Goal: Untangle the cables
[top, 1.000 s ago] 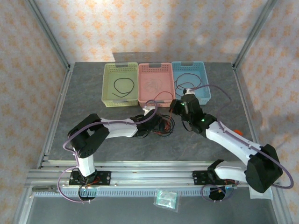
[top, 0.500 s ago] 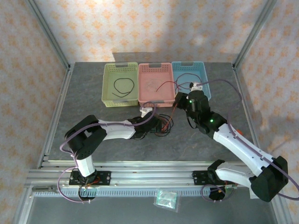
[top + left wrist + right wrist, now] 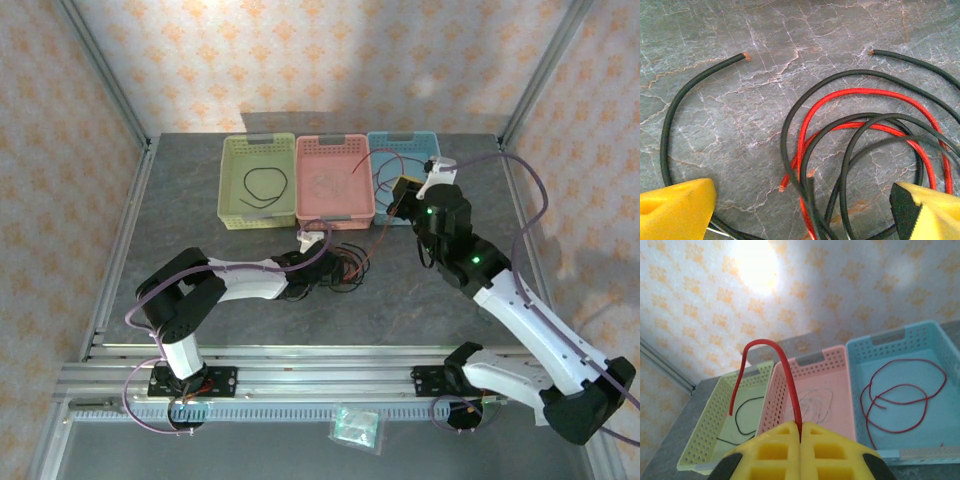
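**Placing a Freed Red Cable in Its Basket**

**Condition.** The held red cable (image 3: 763, 341) arches upward from the right claw (image 3: 800, 432), whose yellow pads are pressed together on it. One end hangs free in the air. From above, this claw is raised near the front wall of the blue basket (image 3: 405, 140), which already contains a red loop (image 3: 910, 360). The pink basket (image 3: 810, 360) holds a pale loop and the green basket (image 3: 710, 415) a black one, so sorting appears to go by colour.

The remaining tangle (image 3: 860, 130) of black and red cables lies on the bench (image 3: 180, 200), just in front of the pink basket. The left claw (image 3: 800, 210) hovers over it with pads wide apart, gripping nothing.

**Procedure (recommended).**
1. Carry the held red cable over the blue basket until the whole arch, including the hanging end, is inside the walls.
2. Lower before releasing. The cable looks springy and may flip over the rim if dropped from height.
3. Release over bare basket floor, beside the red loop, to avoid interlacing.
4. For the next pick, the loose black cable (image 3: 670, 115) beside the heap looks easiest to take.
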